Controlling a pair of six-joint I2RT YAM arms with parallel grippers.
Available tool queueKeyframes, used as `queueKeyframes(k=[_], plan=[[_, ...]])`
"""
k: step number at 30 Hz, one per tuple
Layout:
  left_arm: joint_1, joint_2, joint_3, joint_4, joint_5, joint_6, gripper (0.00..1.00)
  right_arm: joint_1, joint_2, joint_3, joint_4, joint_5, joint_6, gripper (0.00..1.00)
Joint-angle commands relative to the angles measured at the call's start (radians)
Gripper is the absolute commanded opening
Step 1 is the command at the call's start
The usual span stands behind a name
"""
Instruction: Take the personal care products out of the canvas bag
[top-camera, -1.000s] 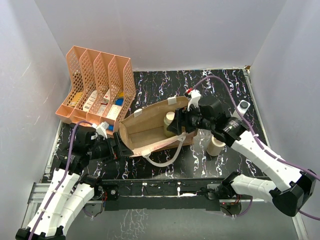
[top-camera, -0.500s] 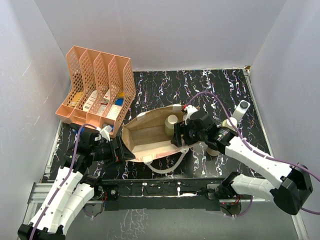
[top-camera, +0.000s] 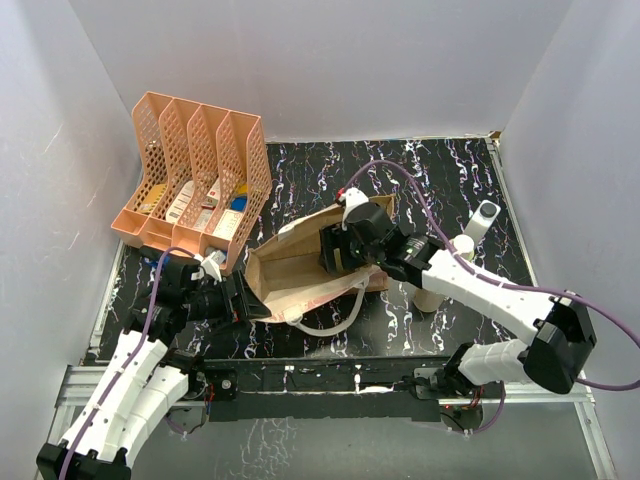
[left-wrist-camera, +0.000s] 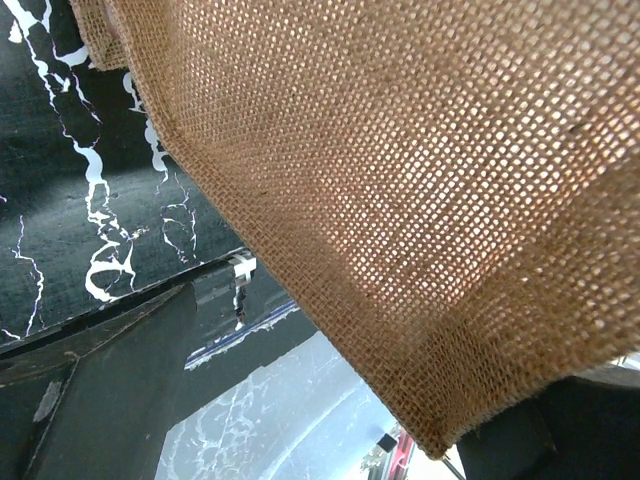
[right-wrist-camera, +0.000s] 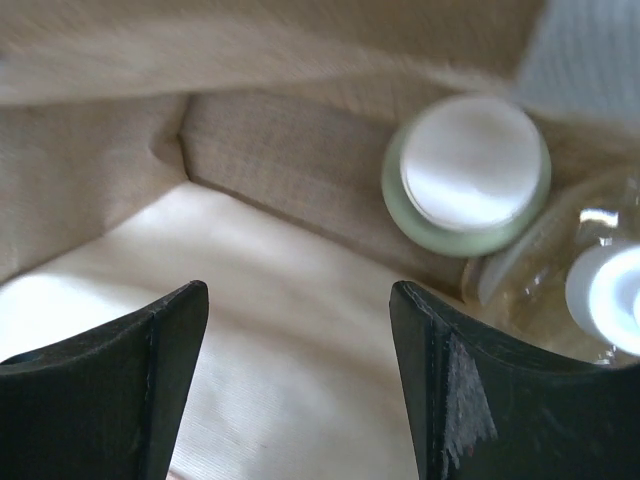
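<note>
The black, white-veined marbled table (top-camera: 330, 180) carries an orange-pink mesh file rack (top-camera: 190, 150) at its far left and, in the middle, the tan-brown canvas bag (top-camera: 285, 270), which lies with its mouth gaping, a white loop handle trailing toward the near edge. Its coarse open weave fills the left wrist view. The job looks partly done. To the right of the bag, three items stand out on the table: a slim white-grey bottle (top-camera: 483, 220), a white-capped bottle (top-camera: 463, 244) near it, and a beige bottle (top-camera: 432, 297) half hidden under the right forearm. At least two remain inside, crowded into one corner of the bag: a pale cream-green bottle with a flat white round cap (right-wrist-camera: 468, 175), upright, and touching it a small clear bottle with a white cap (right-wrist-camera: 545, 285). The right gripper (top-camera: 333, 252) is down inside the bag's right end, its black fingers (right-wrist-camera: 110, 390) spread wide and empty, with the bottles ahead and to its right. The left gripper (top-camera: 240, 298) sits at the bag's left end; it is open and does not pinch the cloth.
</note>
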Motion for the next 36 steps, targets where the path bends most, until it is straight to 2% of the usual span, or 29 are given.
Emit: queueKeyframes(k=[1, 6, 14, 20, 34, 36], plan=[[0.000, -0.010, -0.012, -0.017, 0.018, 0.015, 0.94, 0.038, 0.027, 0.125, 0.030, 0.119, -0.024, 0.76], [0.000, 0.000, -0.002, 0.010, 0.005, 0.014, 0.94, 0.055, 0.061, 0.189, -0.030, 0.265, -0.056, 0.76], [0.000, 0.003, 0.015, -0.012, -0.001, 0.037, 0.94, 0.055, 0.133, 0.224, -0.021, 0.388, -0.080, 0.75], [0.000, -0.004, 0.025, -0.012, -0.004, 0.031, 0.94, 0.055, 0.206, 0.226, -0.045, 0.497, -0.029, 0.69], [0.000, 0.016, 0.026, -0.009, -0.014, 0.031, 0.94, 0.055, 0.316, 0.215, -0.037, 0.561, 0.052, 0.68], [0.000, 0.016, 0.032, -0.014, -0.020, 0.033, 0.94, 0.055, 0.326, 0.209, -0.032, 0.570, 0.060, 0.60]])
